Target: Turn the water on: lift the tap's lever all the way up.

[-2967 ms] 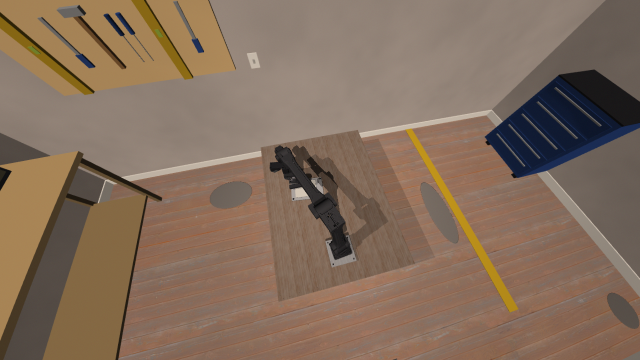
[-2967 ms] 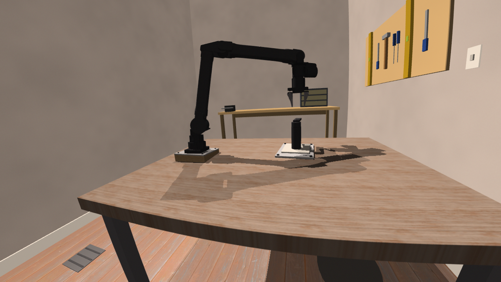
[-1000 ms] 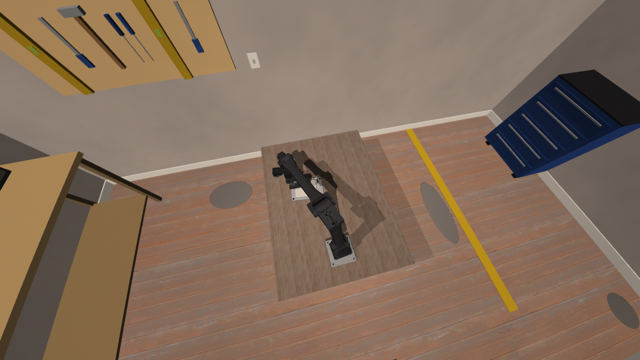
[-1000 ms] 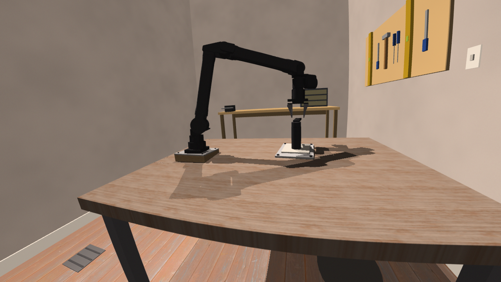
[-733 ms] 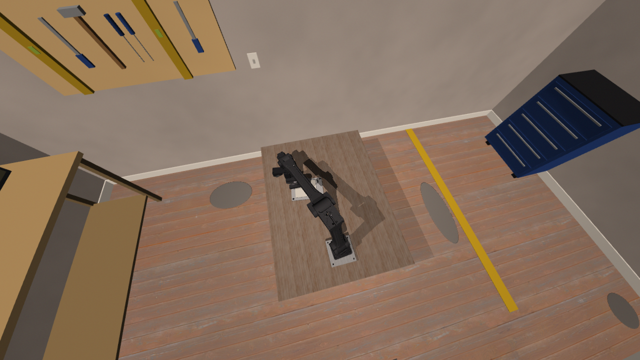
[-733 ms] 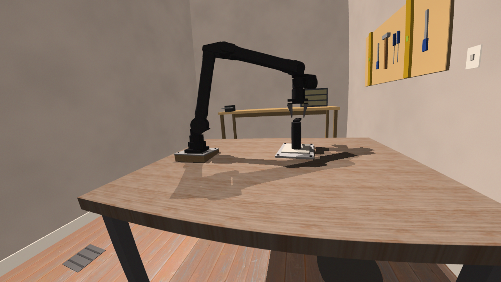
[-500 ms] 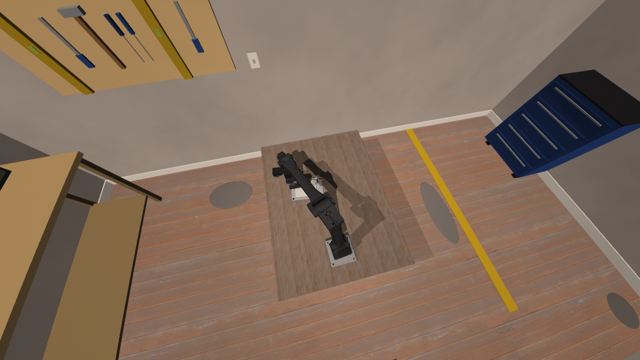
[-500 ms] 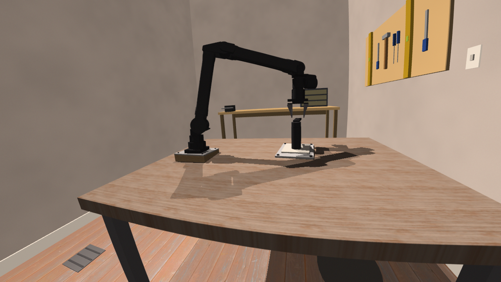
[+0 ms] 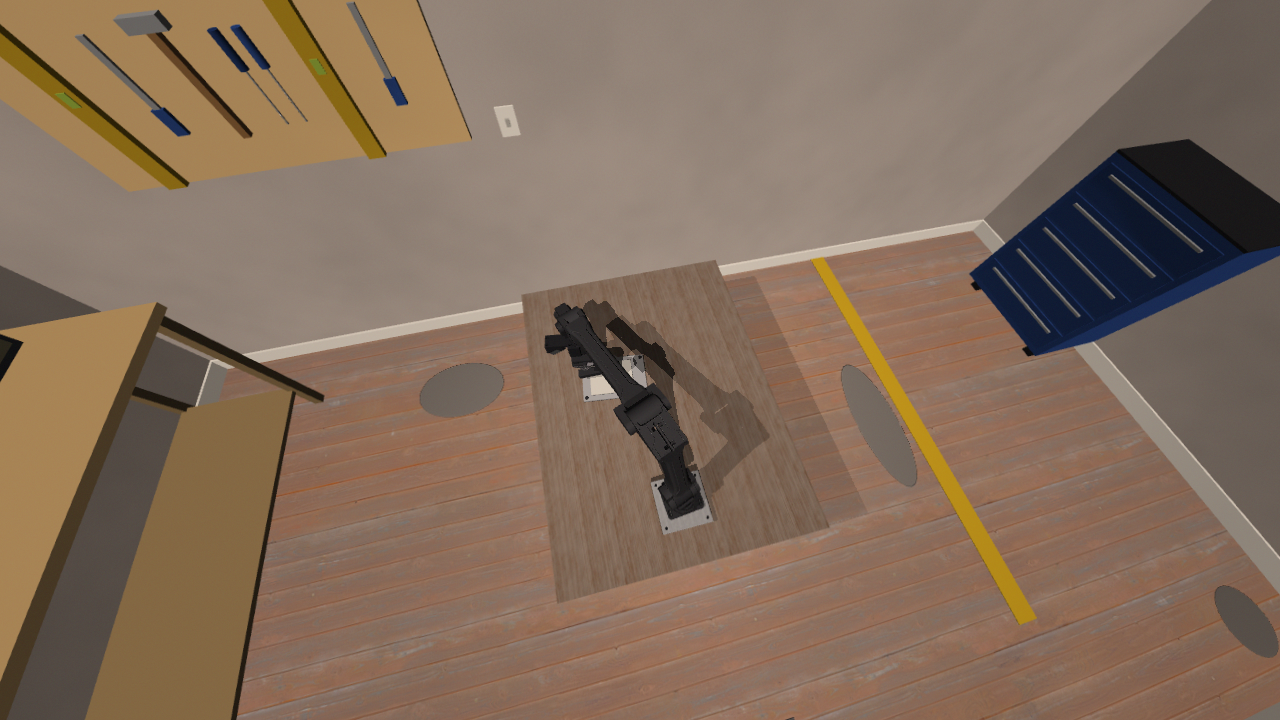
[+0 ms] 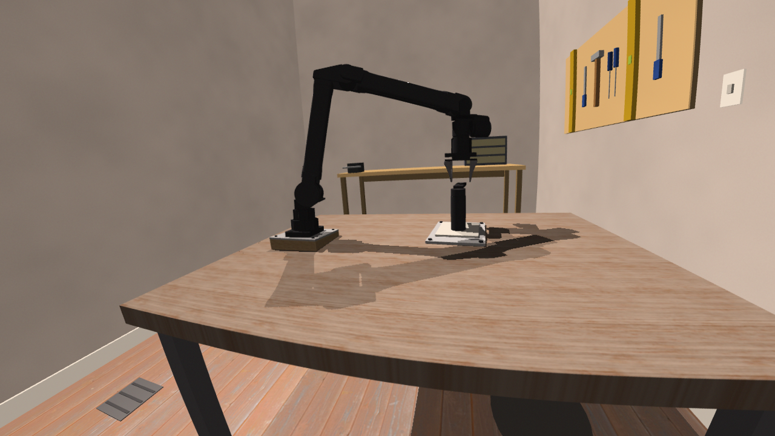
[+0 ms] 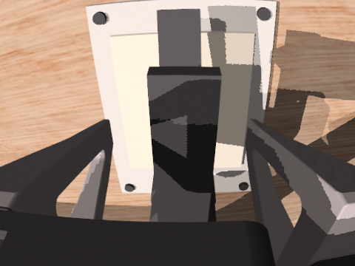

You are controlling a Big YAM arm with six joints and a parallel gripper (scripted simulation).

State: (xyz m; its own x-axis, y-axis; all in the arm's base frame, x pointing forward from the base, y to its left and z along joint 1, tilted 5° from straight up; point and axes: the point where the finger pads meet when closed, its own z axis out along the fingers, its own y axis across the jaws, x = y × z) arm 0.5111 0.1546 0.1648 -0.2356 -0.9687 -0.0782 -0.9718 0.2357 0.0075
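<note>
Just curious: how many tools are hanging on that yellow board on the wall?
5: from left in the top view, a blue-handled tool, a hammer, two thin blue-handled screwdrivers, and another blue-handled tool on the right panel.

Black arm point(image 9: 626, 394) over wooden table point(image 9: 769, 483)

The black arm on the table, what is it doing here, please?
The black robot arm is working on a tap that stands on a white plate on the wooden table. Its gripper hangs open just above the tap, fingers pointing down, one to each side of the top, and touches nothing. The lever lies low over the plate, so the water is not yet turned on.
</note>
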